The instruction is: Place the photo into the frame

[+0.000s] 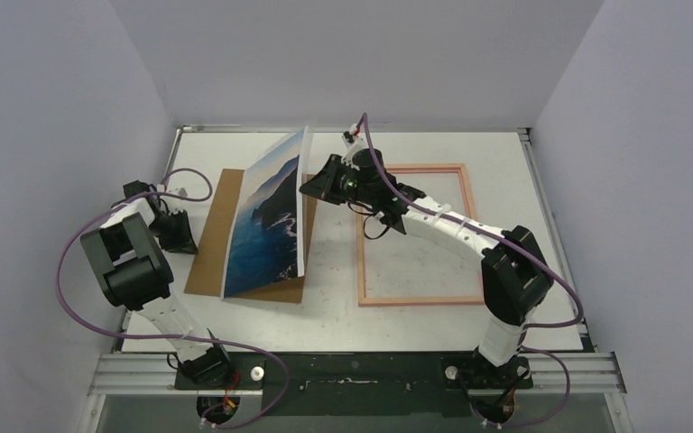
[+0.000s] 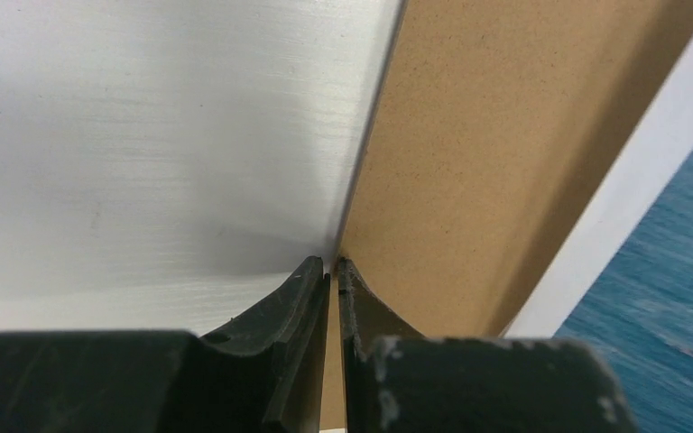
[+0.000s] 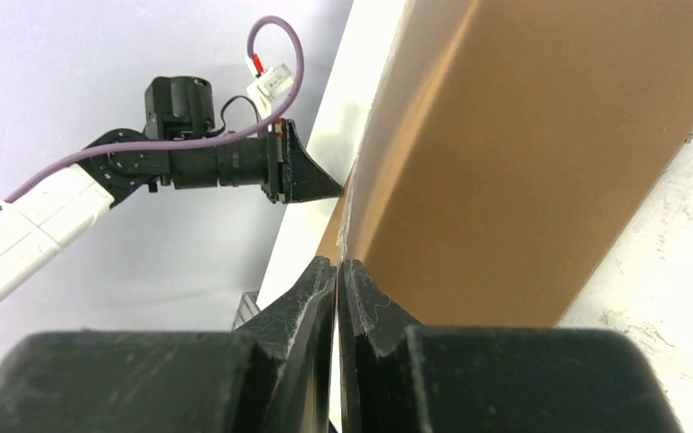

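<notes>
Black fingers of the right gripper (image 3: 337, 267) are pressed together on the thin right edge of the photo (image 1: 266, 221), pinching it so that this edge stands raised. The print leans steeply, its picture side facing left. Its left edge rests low on the backing board (image 1: 212, 225), left of centre and well apart from the frame (image 1: 420, 300).

The left gripper (image 2: 332, 263) is closed on the board's left edge, with a sliver of brown showing between its fingers, and seems to be pinning the board in place.

The frame lies flat on the table (image 1: 334, 311) to the right, bare tabletop showing through its opening. The right forearm crosses above its far left corner.

The pinch looks like the weak point. Only a narrow strip of paper is held, so a quick swing to the right could pull the sheet out, or fold it under its own weight. If the low edge drags across the board as the print lifts, it may catch and crease.

Should the left gripper let go early, the board could slide along with the photo.

Over the frame, a tilted release would probably leave a corner riding on the pink rail rather than inside it. The arm or its cable, passing close above that far corner, might nudge the frame askew.
</notes>
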You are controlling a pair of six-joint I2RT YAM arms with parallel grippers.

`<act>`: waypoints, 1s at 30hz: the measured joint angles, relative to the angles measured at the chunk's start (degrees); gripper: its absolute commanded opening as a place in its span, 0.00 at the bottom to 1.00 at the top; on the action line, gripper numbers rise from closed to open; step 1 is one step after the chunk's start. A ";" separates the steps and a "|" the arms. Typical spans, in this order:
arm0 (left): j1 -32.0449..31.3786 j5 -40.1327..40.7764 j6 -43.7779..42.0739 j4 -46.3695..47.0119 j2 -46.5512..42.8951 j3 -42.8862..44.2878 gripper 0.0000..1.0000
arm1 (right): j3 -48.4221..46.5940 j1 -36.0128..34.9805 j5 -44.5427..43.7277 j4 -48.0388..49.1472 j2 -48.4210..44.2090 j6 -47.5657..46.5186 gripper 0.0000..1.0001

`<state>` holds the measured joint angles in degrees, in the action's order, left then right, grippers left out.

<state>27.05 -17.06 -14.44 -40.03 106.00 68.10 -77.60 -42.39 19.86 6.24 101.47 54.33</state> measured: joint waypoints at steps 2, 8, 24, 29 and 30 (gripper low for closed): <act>0.00 -0.20 0.00 -0.13 0.00 0.00 0.12 | -0.48 0.07 -0.42 -0.76 -1.03 -0.63 0.05; 0.00 -1.92 -0.28 -1.70 0.00 0.04 0.18 | -2.47 0.02 -2.86 -6.51 -1.60 -2.60 0.05; -0.26 -3.58 -1.05 -3.52 0.00 0.09 0.20 | -9.60 -1.57 -7.10 -20.61 -0.96 -5.81 0.05; -0.33 -3.63 -1.05 -3.54 0.00 0.09 0.20 | -14.69 -1.53 -7.91 -24.92 -0.39 -7.67 0.05; -0.33 -3.63 -1.05 -3.54 0.00 0.09 0.20 | -15.41 -1.53 -8.07 -25.49 -0.39 -8.00 0.05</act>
<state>26.72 -20.69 -15.49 -43.57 106.00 68.18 -93.01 -43.92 11.79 -19.25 101.08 46.33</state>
